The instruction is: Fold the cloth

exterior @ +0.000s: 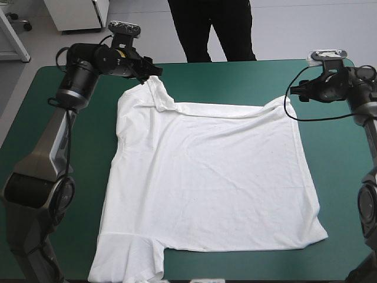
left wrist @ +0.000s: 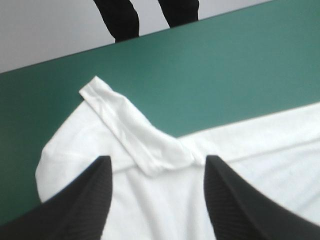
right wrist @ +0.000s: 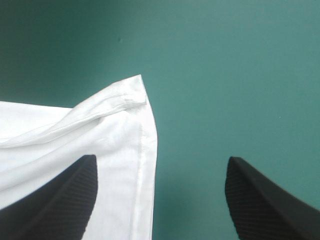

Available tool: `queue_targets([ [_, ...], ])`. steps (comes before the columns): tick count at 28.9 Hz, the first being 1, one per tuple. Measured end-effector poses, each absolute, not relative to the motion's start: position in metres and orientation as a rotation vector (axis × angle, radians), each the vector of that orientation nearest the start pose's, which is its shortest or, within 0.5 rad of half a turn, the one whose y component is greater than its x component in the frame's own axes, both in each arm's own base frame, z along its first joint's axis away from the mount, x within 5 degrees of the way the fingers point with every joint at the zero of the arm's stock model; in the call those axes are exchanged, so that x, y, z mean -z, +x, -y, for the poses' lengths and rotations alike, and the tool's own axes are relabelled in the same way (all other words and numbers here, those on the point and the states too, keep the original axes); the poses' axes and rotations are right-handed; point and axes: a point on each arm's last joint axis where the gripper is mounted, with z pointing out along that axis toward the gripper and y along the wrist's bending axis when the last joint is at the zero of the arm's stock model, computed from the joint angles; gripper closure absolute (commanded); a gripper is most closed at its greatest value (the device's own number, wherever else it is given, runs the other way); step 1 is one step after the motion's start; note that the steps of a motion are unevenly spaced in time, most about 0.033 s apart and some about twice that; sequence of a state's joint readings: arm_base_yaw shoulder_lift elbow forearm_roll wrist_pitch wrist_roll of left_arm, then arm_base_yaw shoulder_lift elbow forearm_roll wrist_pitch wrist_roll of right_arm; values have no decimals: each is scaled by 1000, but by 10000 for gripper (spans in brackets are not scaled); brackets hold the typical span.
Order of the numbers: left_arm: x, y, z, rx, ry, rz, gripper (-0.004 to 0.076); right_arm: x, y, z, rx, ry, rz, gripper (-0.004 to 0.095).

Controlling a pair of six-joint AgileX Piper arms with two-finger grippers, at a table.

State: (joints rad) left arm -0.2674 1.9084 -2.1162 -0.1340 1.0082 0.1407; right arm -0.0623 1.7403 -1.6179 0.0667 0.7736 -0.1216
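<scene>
No lettering, label, number or sign is legible on the T-shirt (exterior: 206,188) or table (exterior: 339,188).

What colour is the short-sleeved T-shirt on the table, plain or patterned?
The short-sleeved T-shirt is plain white; clearest in the high view.

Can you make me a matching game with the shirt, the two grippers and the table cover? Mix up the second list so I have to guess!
Column one:
1. T-shirt
2. left gripper
3. right gripper
4. table cover

Column two:
a. teal-green, lying under everything
b. open, at the T-shirt's far right corner
c. white, spread out on the table
d. open, at the T-shirt's far left corner, where a bit is turned over

Right pairs: 1-c, 2-d, 3-b, 4-a
</scene>
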Motion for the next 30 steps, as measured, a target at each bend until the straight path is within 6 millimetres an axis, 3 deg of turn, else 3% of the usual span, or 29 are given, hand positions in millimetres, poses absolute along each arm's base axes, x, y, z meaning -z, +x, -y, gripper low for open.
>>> queue_targets([
  [8,-456,343,104,204,475,-2333,317,-404,342,14,-17,-93,-2344,232],
  [14,-452,288,82,104,478,-2395,262,-444,300,11,-10,-98,-2245,233],
  [17,-439,258,72,79,468,-2443,210,-457,283,9,-6,-101,-2211,232],
  [22,-411,215,60,83,437,-2527,205,-464,271,9,-5,-104,-2201,233],
  [26,-373,206,57,74,437,-2653,205,-465,270,8,-5,-104,-2200,233],
  [30,-327,212,56,16,444,-2793,205,-465,270,8,-5,-105,-2201,233],
])
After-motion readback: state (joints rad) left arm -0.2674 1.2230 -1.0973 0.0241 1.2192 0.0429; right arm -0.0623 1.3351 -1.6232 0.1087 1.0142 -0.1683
